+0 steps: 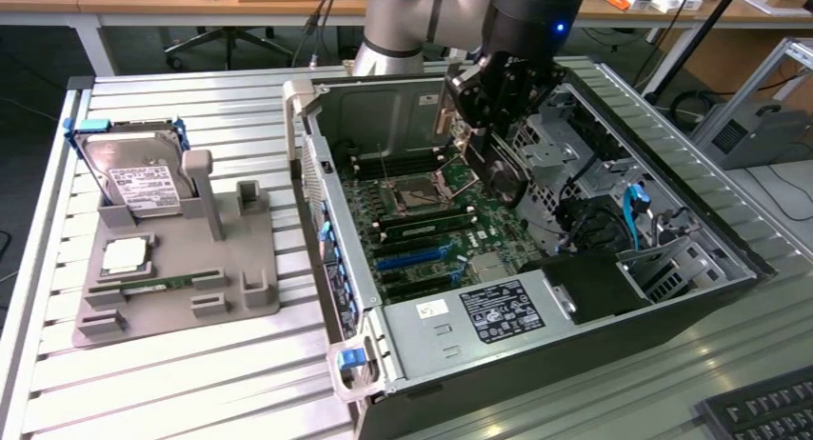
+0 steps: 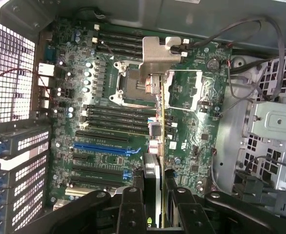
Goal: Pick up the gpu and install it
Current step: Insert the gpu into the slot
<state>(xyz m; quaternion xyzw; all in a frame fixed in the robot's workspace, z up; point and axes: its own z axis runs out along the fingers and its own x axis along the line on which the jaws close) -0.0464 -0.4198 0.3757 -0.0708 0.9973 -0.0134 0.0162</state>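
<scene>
Over open case on counter: arm reaches steeply down into case, wrist facing motherboard. Fingers partly closed, clamping gpu edge-on, silver bracket at far end. Card above motherboard, beside CPU socket. Case wall on exterior view's left, drive cage close on its right.

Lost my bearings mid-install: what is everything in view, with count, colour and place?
open computer case: one, black and grey, on the slatted metal table
motherboard: one, green, inside the case
thin flat black gpu card with silver end bracket: one, black and silver, gripped edge-on above the motherboard
plastic parts holder: one, grey, the exterior view's left of the case
labelled hard drive: one, silver, upright in the holder
square CPU chip: one, silver, flat in the holder
slim RAM stick: one, green, lying in the holder
gripper: one, black, shut on the gpu card
</scene>
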